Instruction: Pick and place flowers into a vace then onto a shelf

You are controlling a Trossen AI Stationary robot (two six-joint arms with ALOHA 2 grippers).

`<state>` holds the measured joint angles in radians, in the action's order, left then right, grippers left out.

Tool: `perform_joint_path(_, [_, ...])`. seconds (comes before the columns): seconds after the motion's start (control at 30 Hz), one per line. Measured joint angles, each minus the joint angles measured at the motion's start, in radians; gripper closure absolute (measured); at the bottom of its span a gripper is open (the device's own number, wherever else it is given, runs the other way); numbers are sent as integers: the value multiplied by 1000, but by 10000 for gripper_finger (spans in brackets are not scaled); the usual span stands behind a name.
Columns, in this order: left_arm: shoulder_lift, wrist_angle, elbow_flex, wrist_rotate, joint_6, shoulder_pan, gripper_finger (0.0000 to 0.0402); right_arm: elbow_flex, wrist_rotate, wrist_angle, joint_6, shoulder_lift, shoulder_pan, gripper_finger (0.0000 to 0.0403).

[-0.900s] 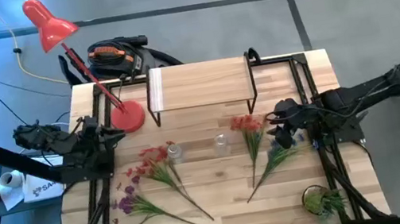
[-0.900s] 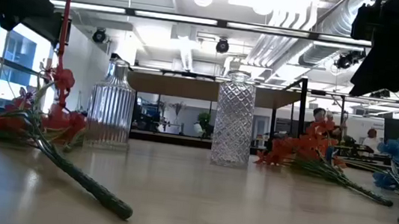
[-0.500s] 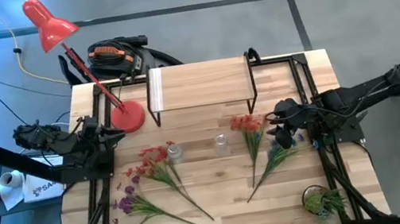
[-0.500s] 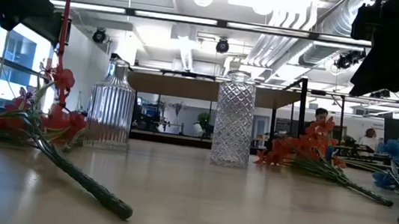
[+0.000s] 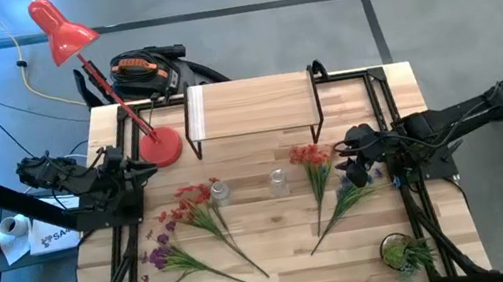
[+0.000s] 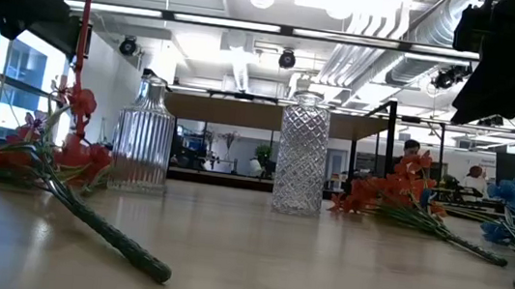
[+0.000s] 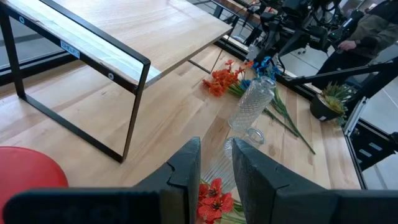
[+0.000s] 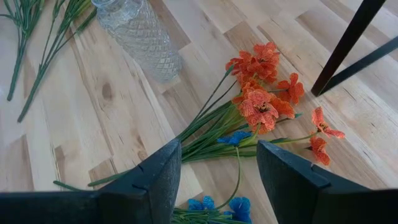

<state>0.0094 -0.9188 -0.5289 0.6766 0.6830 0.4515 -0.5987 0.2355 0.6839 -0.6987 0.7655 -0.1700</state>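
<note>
Left gripper: raised over the table's left edge beside the red lamp base; fingers slightly parted, pinching nothing.
Right gripper: hovers over orange and blue flowers; fingers spread, empty.
Table: light wood planks; two glass vases upright at centre.
Shelf: at the far edge, bare.
Red and purple flowers: lying flat left of the vases, stems toward the near edge.

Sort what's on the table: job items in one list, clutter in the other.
Job items: red flowers, purple flowers, orange flowers, blue flowers, ribbed vase, diamond-cut vase, shelf.

Clutter: red desk lamp, potted green plant.
</note>
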Motion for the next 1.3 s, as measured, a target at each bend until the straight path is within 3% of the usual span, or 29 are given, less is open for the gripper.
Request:
perform_joint_path(1.1, [0,0,0,1,0,0,275,0,0,0,0,0,0,201])
perform_joint_path(1.23, [3,86,-1,85,2,0,275,0,6,0,18,0,0,203])
perform_joint_path(1.3, [5,178,-1,123,29,0,275,0,73,-8,95,0,0,202])
